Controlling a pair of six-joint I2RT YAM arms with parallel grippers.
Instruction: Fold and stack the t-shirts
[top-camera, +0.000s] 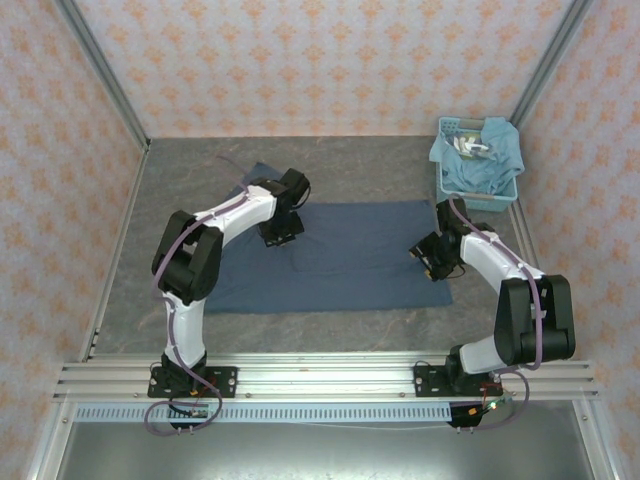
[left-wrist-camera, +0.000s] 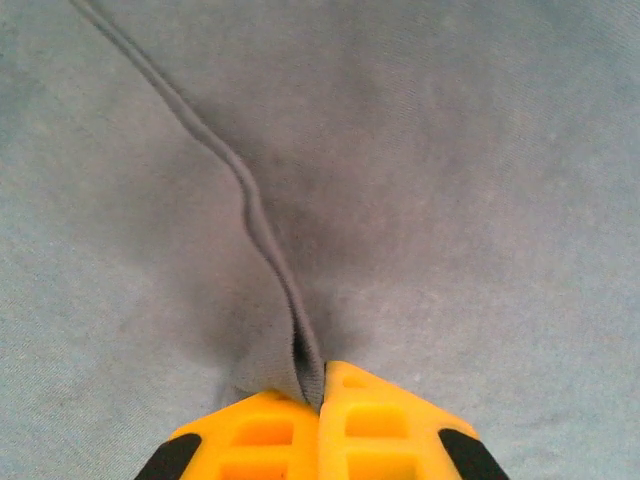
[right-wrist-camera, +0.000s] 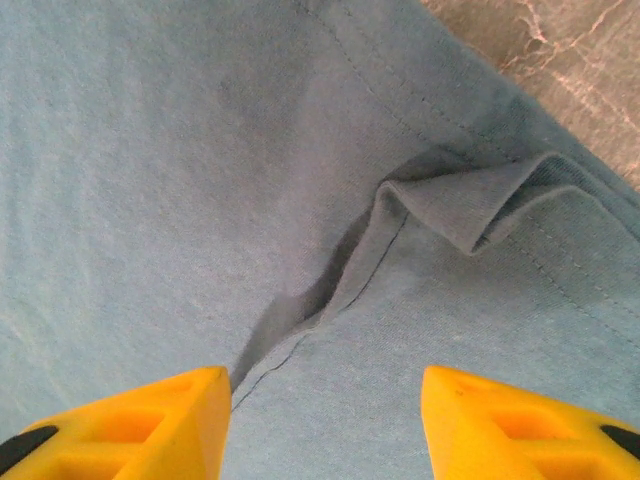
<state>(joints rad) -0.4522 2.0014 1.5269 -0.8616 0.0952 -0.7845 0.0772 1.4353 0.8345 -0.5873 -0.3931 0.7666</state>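
Lighting is bright, even and diffuse, from overhead. Soft shadows sit beside the raised folds of the dark t-shirt (left-wrist-camera: 480, 180). Wrist views render the fabric weave sharply.

- Far right corner on my monitor: a light-blue lattice basket (top-camera: 455, 125) on the grey mottled table (top-camera: 180, 190).
- Pink patterned walls (top-camera: 320, 60) enclose it; I see aluminium rails (top-camera: 320, 372) along the near edge.

It was a robot test booth. Papered walls (top-camera: 300, 60) and metal rails (top-camera: 330, 375) boxed in the gray table (top-camera: 180, 170).
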